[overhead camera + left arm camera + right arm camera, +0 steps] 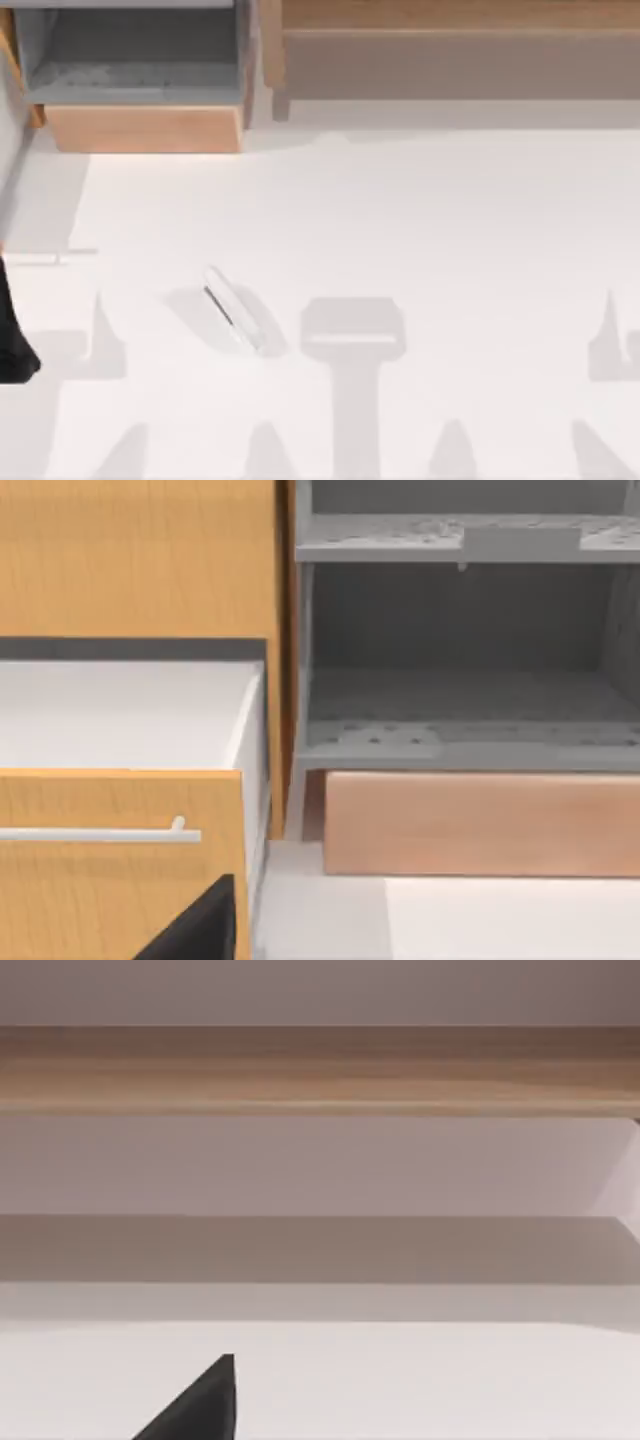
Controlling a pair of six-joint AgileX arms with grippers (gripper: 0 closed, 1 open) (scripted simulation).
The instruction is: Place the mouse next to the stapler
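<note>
Stapler (pixel 232 310) lies diagonal on white table (pixel 400 220), left of centre, dark stripe along length. Left arm (pixel 15 335) at table's far left edge. Wooden cabinet w/ grey shelf (pixel 140 80) at back left. Gripper openings: can't tell, either side

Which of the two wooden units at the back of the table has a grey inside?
The left unit: it has a grey compartment behind its wooden front. The right unit is a long, plain wooden shelf.
</note>
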